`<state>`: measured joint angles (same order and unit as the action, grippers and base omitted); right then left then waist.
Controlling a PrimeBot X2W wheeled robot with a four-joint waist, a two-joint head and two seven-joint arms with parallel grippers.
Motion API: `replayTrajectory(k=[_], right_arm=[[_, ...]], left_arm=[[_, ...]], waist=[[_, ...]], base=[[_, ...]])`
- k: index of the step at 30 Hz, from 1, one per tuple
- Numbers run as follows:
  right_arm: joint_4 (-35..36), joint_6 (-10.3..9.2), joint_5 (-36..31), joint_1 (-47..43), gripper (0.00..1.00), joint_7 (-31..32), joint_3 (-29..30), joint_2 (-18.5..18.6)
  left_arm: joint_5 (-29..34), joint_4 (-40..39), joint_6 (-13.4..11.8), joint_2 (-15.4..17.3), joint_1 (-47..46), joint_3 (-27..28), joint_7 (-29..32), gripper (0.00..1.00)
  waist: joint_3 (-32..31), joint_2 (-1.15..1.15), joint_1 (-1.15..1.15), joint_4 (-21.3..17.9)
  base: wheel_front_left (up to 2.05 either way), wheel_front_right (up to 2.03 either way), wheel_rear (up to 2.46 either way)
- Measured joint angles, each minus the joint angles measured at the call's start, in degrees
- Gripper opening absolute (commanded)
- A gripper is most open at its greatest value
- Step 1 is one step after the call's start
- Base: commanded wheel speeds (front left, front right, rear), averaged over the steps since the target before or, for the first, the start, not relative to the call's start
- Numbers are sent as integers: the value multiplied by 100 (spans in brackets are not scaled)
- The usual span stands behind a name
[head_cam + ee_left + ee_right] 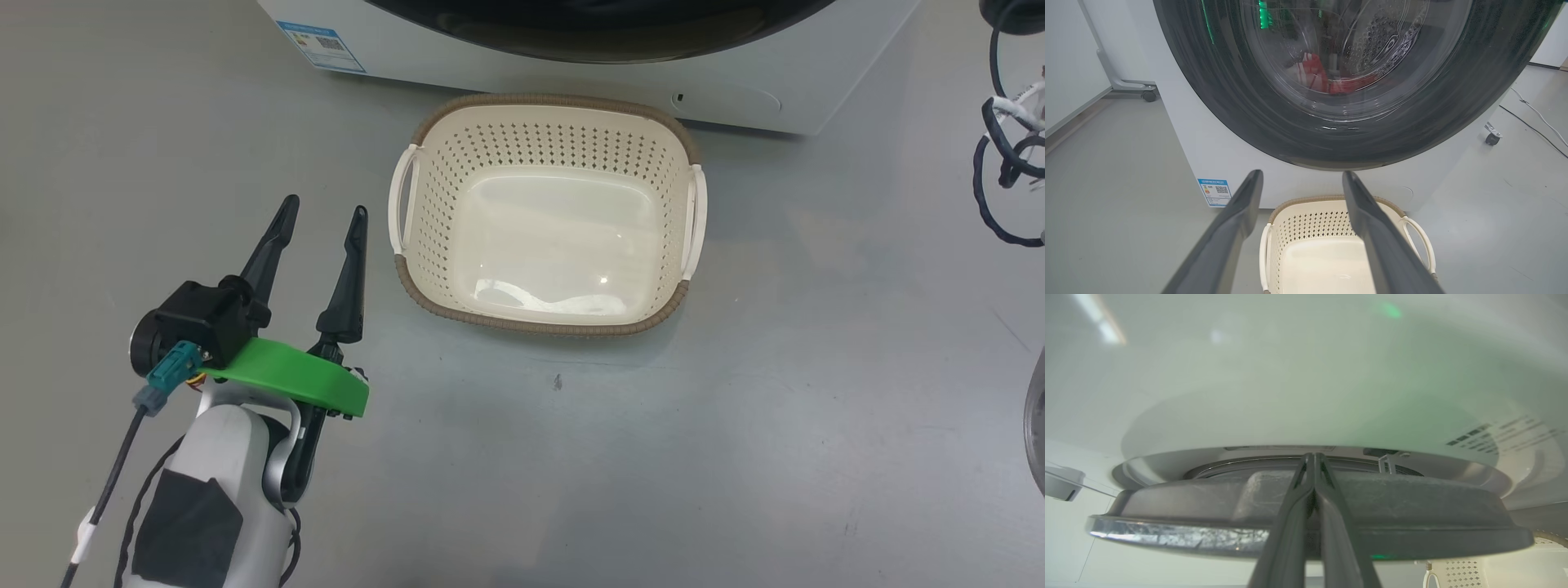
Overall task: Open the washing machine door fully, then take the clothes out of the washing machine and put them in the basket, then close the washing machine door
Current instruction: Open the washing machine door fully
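The washing machine door [1412, 514] is seen edge-on, straight ahead of the right end effector [1312, 463]. Its fingers are pressed together, with the tips at the narrow gap between the door and the washing machine [1290, 375]; contact cannot be told. That arm is judged the nearer. The left end effector [324, 208], fingers apart, is held over the floor beside the empty basket [555, 328]. The clothes [1316, 73] are seen behind the glass.

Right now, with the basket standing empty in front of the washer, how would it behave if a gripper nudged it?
The basket looks like thin perforated plastic and holds nothing, so probably light. On the smooth grey floor it would likely slide rather than tip, being wide and low.
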<state>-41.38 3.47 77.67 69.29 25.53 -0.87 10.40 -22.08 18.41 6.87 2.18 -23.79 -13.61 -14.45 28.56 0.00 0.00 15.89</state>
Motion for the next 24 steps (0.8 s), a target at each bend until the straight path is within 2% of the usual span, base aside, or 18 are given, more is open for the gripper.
replayTrajectory(k=[24], right_arm=[[-450, 60, 513, 283, 0, 920, 93, 93]], left_arm=[[41, 76, 7, -34, -102, 7, 0, 100]], waist=[[8, 0, 0, 9]], base=[[0, 0, 0]])
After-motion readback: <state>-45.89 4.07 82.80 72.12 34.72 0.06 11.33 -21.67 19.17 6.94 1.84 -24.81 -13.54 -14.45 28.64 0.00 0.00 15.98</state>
